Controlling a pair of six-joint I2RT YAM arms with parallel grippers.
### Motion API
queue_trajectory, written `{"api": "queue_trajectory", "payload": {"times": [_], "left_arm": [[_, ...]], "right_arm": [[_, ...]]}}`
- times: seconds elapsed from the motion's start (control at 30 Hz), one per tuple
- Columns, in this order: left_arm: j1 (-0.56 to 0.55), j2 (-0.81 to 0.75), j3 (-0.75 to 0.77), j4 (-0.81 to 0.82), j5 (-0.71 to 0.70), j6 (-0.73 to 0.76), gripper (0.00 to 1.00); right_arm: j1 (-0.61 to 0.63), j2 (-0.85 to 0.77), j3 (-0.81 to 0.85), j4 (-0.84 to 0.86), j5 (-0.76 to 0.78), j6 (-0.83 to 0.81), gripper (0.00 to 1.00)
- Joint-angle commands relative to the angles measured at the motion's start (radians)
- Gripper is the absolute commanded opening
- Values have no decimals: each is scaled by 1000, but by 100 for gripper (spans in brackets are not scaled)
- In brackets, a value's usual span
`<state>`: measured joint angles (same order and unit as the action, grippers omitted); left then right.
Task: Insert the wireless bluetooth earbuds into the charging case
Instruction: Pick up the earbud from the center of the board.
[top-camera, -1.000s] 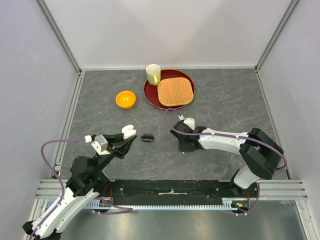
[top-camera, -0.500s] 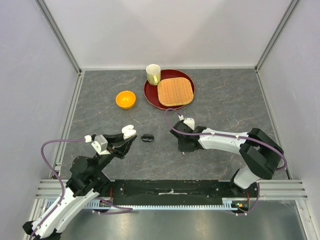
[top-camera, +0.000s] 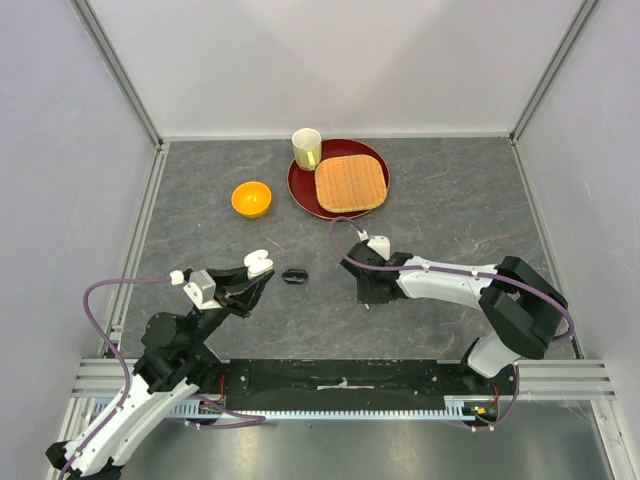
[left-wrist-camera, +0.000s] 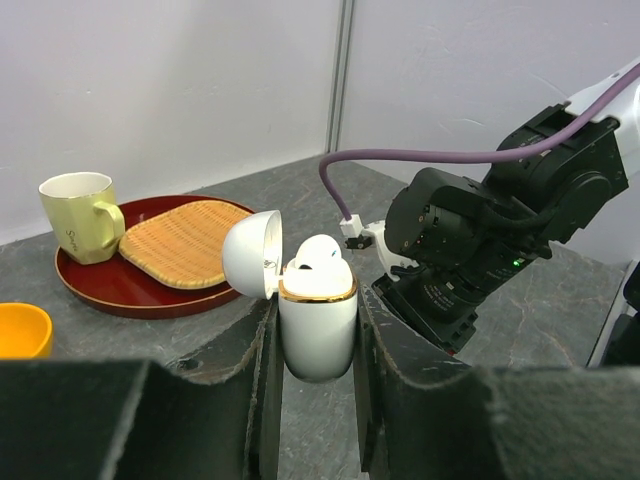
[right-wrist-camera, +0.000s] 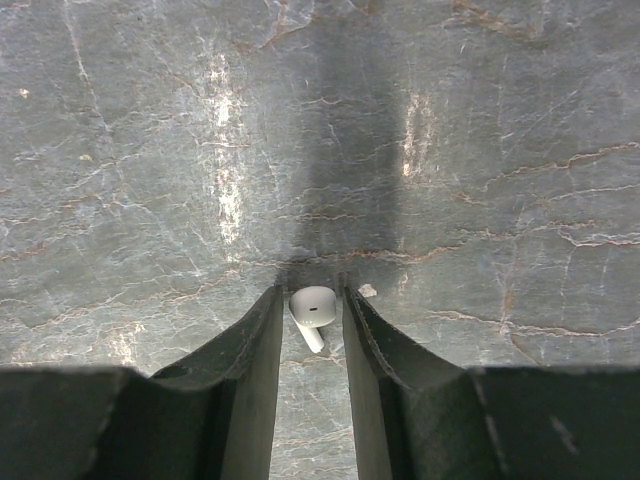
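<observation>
Left pincer (left-wrist-camera: 315, 350) is pressed onto the white charging case (left-wrist-camera: 318, 325), one dark finger flat on each side, holding it upright at the lower centre of the left wrist view. Its lid (left-wrist-camera: 250, 262) hangs open to the left. A seated earbud (left-wrist-camera: 318, 256), white, pokes out above the gold rim and hides whether a second one sits behind it.

Right pincer (right-wrist-camera: 313, 292) points down at the grey stone-patterned table (right-wrist-camera: 480, 150). It is narrowly spread, with a loose earbud (right-wrist-camera: 314, 306) lying on the table between the fingertips. A thin dark gap shows on either side of the bud, so no pinch shows. A pale fleck (right-wrist-camera: 367, 291) lies just beside one finger, too small to name.

From above, a small black item (top-camera: 294, 275) lies on the table between the two pincers, near the case, too small to make out. At the top centre sits an orange bowl (top-camera: 251, 199), and to its right a red round tray (top-camera: 300, 190) carrying a woven mat (top-camera: 350, 182) and a cream mug (top-camera: 306, 149). All are well apart from both arms.

In that view the right pincer's fingers are hidden under its own body. In the left wrist view the bowl is cut off at the left edge. The right arm's black wrist (left-wrist-camera: 470, 250) fills the space behind the case, and its purple cable (left-wrist-camera: 420, 157) loops over it.
</observation>
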<state>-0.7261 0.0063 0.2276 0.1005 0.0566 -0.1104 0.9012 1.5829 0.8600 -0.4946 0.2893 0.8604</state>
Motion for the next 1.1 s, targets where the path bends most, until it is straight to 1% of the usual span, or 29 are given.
{"api": "queue_trajectory", "payload": {"times": [0.0, 0.27, 0.47, 0.53, 0.6, 0.63, 0.67, 0.8, 0.87, 1.03, 1.07], "left_arm": [[4, -51, -1, 62, -8, -28, 2], [2, -51, -4, 62, -9, -26, 2], [2, -54, -5, 59, -9, -28, 2], [2, -55, -5, 59, -9, -29, 2], [2, -55, -5, 57, -9, -31, 2], [4, -55, -5, 57, -9, -31, 2], [2, -55, -5, 57, -8, -32, 2], [2, -54, -5, 59, -9, -35, 2], [2, -52, -5, 59, -11, -37, 2], [4, -45, -5, 64, -3, -44, 2], [4, -42, -5, 67, -1, -48, 2]], "right_arm": [[-2, 2, -1, -44, 11, 5, 37], [-1, 6, -3, -29, -4, 12, 35], [-2, 6, -4, -25, -6, 14, 27], [-1, 0, -6, -22, -3, 14, 26], [-2, -6, -6, -22, 1, 17, 20], [-2, -18, -6, -15, 1, 17, 19], [-2, -24, -6, -9, 2, 16, 15], [-2, -79, -3, 4, 11, 17, 13], [-2, -103, -3, 16, 19, 16, 10], [1, -221, -22, 82, 40, -6, 6], [1, -239, -27, 91, 48, -9, 4]]}}
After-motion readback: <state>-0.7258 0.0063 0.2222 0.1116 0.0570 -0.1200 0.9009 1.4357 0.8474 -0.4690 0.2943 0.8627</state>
